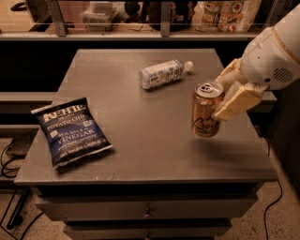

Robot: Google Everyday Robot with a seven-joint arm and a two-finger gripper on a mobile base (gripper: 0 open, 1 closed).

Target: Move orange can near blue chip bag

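The orange can [206, 109] is upright and held just above the grey table [140, 140], right of centre. My gripper [230, 92] reaches in from the right and is shut on the can, its cream fingers [238, 101] clamped on the can's upper right side. The blue chip bag [71, 130] lies flat at the table's front left, well apart from the can.
A clear plastic bottle [165, 73] with a white cap lies on its side at the back of the table, just behind and left of the can. A counter with jars and boxes [225, 14] runs behind the table. Drawers [145, 211] sit below the tabletop.
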